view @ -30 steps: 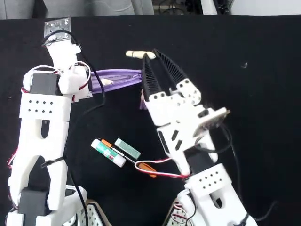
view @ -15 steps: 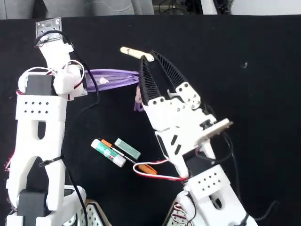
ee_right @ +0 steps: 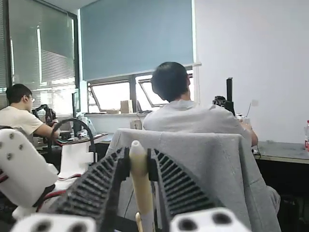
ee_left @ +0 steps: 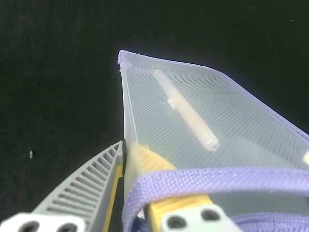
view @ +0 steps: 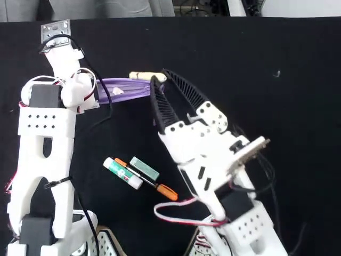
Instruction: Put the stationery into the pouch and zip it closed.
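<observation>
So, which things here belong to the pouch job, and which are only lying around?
For the job: purple pouch, cream stick in the right gripper, glue stick, green eraser, orange pen.
Only lying around: grey cloth over a chair.

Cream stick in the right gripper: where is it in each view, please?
High view: the cream stick lies between the right gripper's tips, by the purple pouch's end.
Right wrist view: clamped between the black ribbed fingers.
Left wrist view: a pale stick shows through the pouch's mesh; maybe the same one, I cannot tell.
Shared landmarks: pouch, ribbed fingers.
</observation>
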